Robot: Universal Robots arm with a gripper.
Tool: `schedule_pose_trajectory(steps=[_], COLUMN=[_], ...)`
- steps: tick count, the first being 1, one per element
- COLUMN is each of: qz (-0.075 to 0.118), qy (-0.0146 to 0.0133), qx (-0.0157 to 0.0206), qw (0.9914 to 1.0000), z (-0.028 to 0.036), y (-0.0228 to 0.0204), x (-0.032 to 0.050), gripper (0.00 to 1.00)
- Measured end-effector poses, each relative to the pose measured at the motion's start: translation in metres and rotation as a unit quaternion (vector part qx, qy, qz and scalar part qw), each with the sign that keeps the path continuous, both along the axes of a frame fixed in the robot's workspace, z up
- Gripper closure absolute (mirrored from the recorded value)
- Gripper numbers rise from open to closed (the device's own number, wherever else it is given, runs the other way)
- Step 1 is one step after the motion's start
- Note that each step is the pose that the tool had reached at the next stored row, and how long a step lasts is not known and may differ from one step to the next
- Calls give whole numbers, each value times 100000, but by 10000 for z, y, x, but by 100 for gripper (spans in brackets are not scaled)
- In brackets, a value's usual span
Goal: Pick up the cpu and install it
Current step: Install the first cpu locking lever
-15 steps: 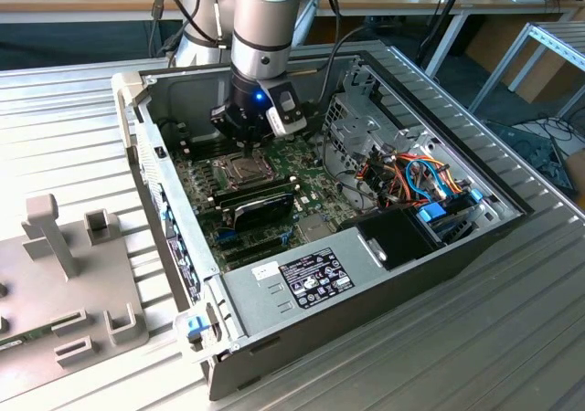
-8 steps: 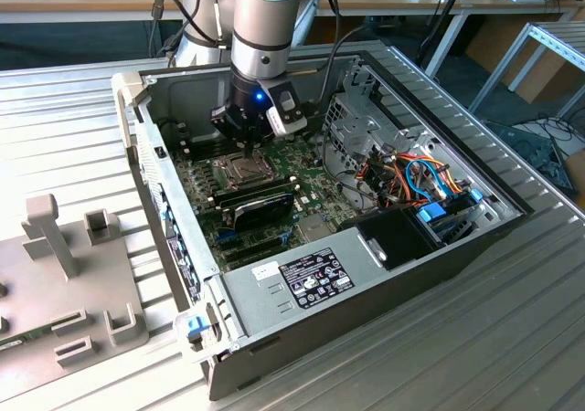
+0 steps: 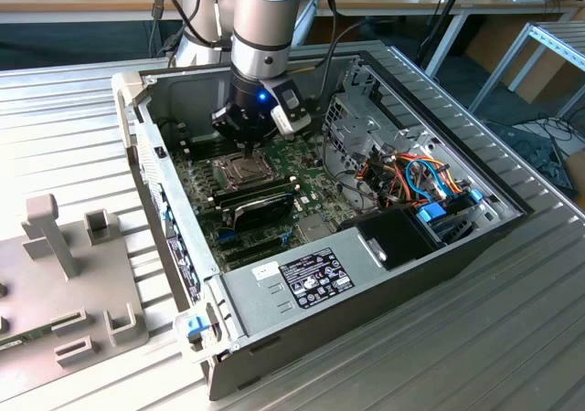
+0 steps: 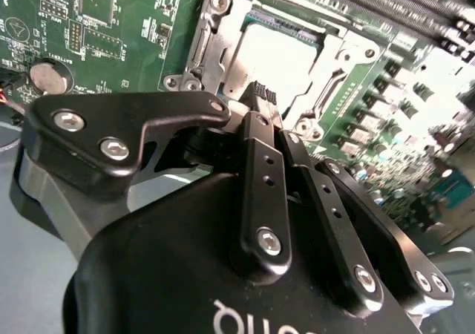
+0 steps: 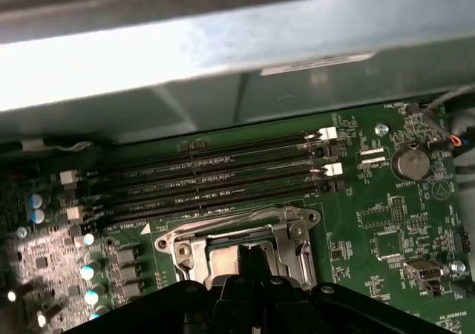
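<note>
Jaws pinched together hang over the socket frame (image 4: 223, 52), memory slots (image 5: 208, 178) alongside.

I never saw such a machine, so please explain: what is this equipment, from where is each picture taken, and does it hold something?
A robot arm reaches into an open computer case on a ribbed metal table. The exterior view looks from outside; both wrist views ride on the arm, facing the green motherboard. The gripper hangs close over the socket frame, fingers shut, nothing seen between them. The pale square inside the frame seems to be the cpu.
</note>
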State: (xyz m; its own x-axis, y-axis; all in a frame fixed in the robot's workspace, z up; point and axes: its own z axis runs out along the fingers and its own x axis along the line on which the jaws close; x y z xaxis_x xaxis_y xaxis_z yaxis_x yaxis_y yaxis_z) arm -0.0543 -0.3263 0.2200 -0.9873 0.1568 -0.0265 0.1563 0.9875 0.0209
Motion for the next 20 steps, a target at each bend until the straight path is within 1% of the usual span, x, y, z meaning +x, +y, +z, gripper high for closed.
schedule_pose_trajectory(steps=[1,2,3,6,9,13,15,17,18,20], qz=[660,951,1217,1660,2151,3049,3616,4578,5545,6508], qy=[1,-2,3,-14,-13,-24,-34,-59,-76,-97], qx=[-874,-1186,-1331,-1390,-1651,-1898,-1918,-1916,-1919,-1919], qw=[99994,99988,99984,99977,99963,99935,99916,99877,99828,99770], z=[5,13,29,89,120,136,136,136,136,136], y=[0,0,-1,0,0,-9,-15,-19,-21,-25], x=[-1,-1,-1,-1,-1,-1,-3,-6,-9,-12], gripper=[89,89,89,89,89,89,89,89,89,89])
